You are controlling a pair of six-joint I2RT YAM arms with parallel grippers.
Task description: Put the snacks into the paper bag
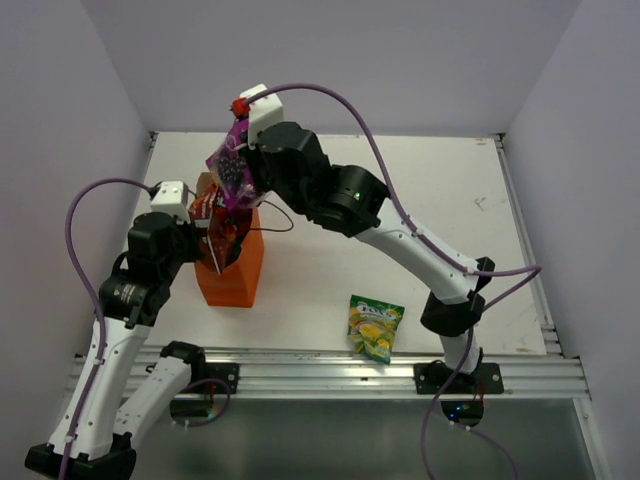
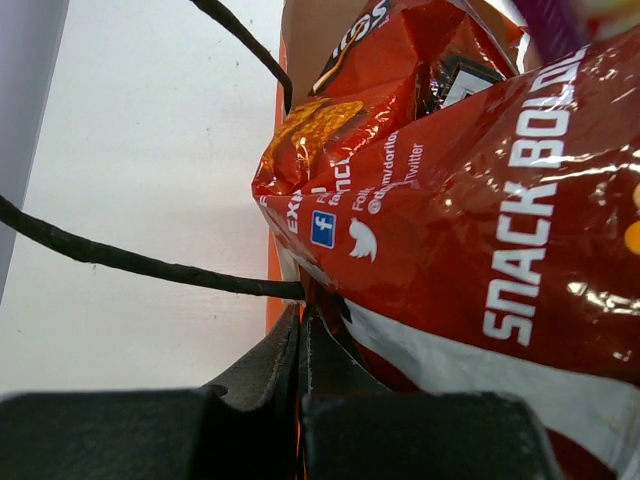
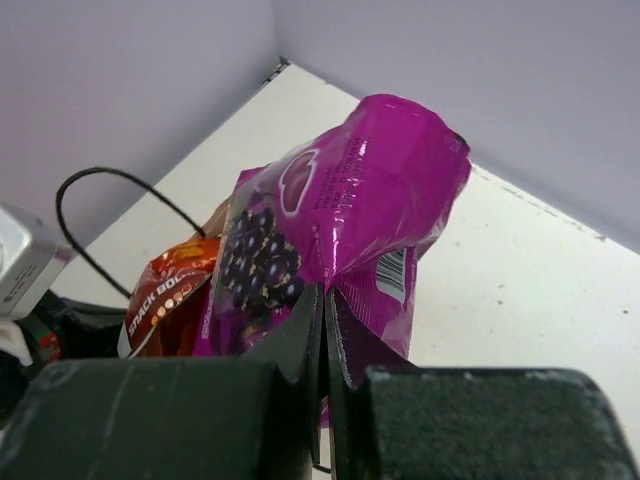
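The orange paper bag [image 1: 235,278] stands upright left of centre. The red Doritos bag [image 1: 215,228] sticks out of its mouth and fills the right half of the left wrist view [image 2: 480,200]. My left gripper [image 1: 200,248] is shut on the bag's orange rim [image 2: 272,270], close to a dark cord handle [image 2: 130,262]. My right gripper [image 1: 245,165] is shut on the purple packet [image 1: 230,165] and holds it above the bag's mouth, over the Doritos bag [image 3: 170,290]; the packet [image 3: 370,190] hangs from the jaws. The yellow-green packet [image 1: 375,325] lies flat near the front edge. The green-and-white chip bag is not in view.
The right arm [image 1: 400,235] reaches diagonally across the table towards the bag. A metal rail [image 1: 330,365] runs along the front edge. White walls enclose the table at the back and sides.
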